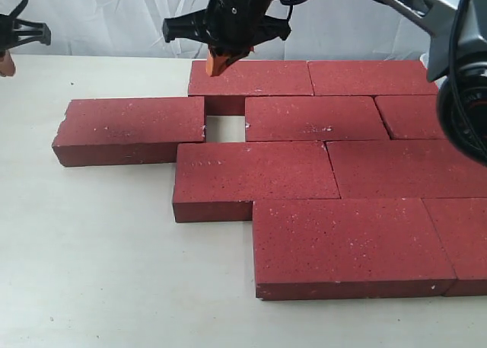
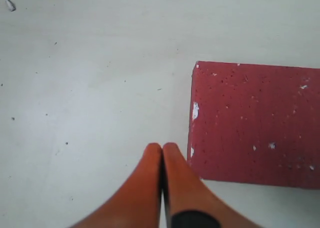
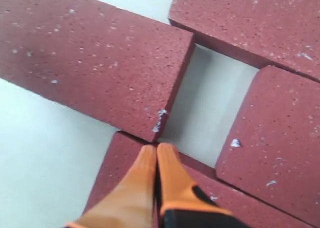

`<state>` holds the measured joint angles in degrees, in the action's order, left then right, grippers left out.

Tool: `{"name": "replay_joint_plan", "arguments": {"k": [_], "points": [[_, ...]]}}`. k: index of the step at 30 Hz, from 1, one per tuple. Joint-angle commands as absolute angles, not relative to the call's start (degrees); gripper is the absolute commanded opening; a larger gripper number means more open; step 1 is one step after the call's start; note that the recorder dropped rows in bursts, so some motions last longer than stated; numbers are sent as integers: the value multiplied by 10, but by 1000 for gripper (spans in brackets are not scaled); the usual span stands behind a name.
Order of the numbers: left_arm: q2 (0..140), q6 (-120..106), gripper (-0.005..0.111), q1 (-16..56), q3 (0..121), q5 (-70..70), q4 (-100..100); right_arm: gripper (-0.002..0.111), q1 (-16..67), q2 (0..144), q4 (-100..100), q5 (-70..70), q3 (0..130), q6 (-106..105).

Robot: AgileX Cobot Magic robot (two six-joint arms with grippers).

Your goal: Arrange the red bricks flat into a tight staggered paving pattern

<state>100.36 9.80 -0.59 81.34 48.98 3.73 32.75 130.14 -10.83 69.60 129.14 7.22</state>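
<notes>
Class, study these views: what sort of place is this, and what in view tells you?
Probably a robot lab bench, not a building site: the red bricks lie on a plain white tabletop, a white cloth hangs behind, and a left pincer and right pincer reach in on robot arms.

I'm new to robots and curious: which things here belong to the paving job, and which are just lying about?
Part of the job: red bricks; left end effector; right end effector, both shut.
Just lying about: table; white backdrop; small crumb on the table.
</notes>
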Motion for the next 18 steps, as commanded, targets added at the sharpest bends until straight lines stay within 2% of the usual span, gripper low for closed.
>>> {"name": "replay_joint_plan", "arguments": {"k": [1, 8, 18], "points": [[942, 105, 0, -4, 763, 488, 34, -1, 326, 1272, -140, 700, 1291, 60], [860, 104, 0, -4, 701, 468, 37, -1, 326, 1229, -147, 700, 1255, 56], [823, 100, 0, -4, 657, 447, 41, -1, 316, 1094, -101, 693, 1033, 24]]}}
